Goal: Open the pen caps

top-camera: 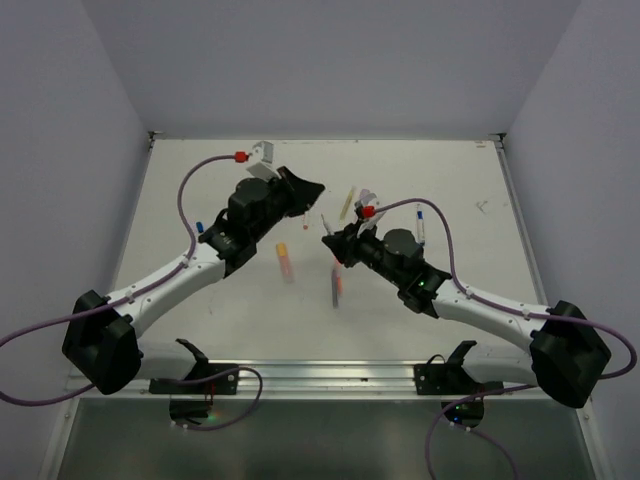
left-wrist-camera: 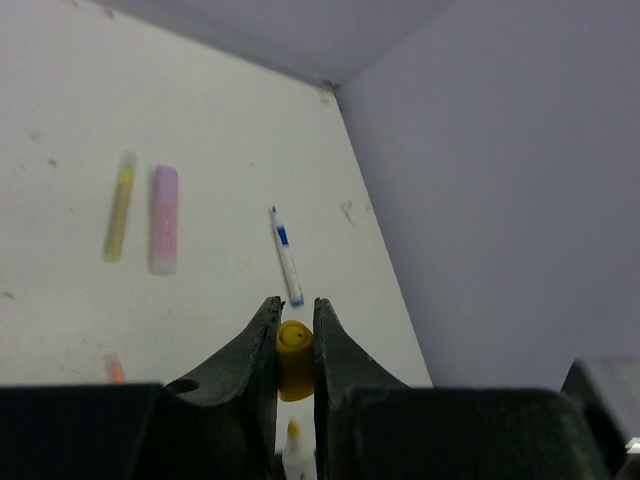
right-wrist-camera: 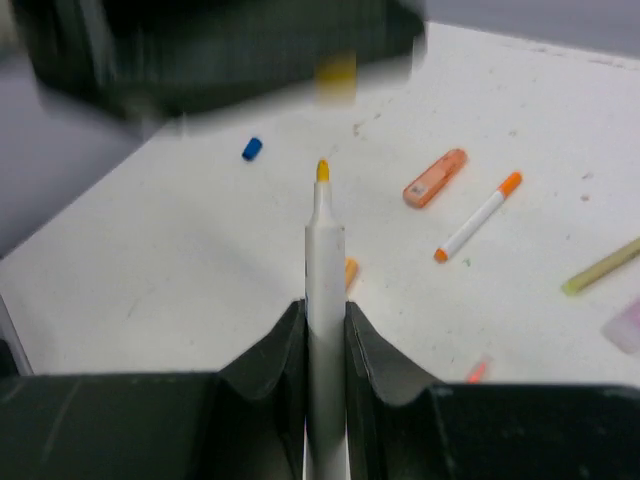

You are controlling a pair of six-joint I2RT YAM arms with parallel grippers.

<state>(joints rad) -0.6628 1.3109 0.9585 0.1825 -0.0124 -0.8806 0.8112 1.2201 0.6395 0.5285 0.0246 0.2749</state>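
Observation:
My left gripper [left-wrist-camera: 294, 305] is shut on a stubby yellow pen cap [left-wrist-camera: 294, 358], held above the table. Just behind the cap the yellow nib of a white pen [left-wrist-camera: 293, 440] shows, apart from the cap. That white pen [right-wrist-camera: 324, 260] stands in my right gripper [right-wrist-camera: 325, 310], which is shut on its body, bare yellow tip pointing up toward the blurred yellow cap [right-wrist-camera: 336, 78]. In the top view the left gripper [top-camera: 312, 192] and right gripper [top-camera: 330, 240] face each other over the table's middle.
On the table lie a blue cap [right-wrist-camera: 251, 149], an orange highlighter [right-wrist-camera: 434, 178], a white pen with orange ends [right-wrist-camera: 478, 216], a yellow-green pen [left-wrist-camera: 120, 205], a pink highlighter [left-wrist-camera: 164, 218] and a white-and-blue pen [left-wrist-camera: 286, 255]. Walls enclose the table at the back and sides.

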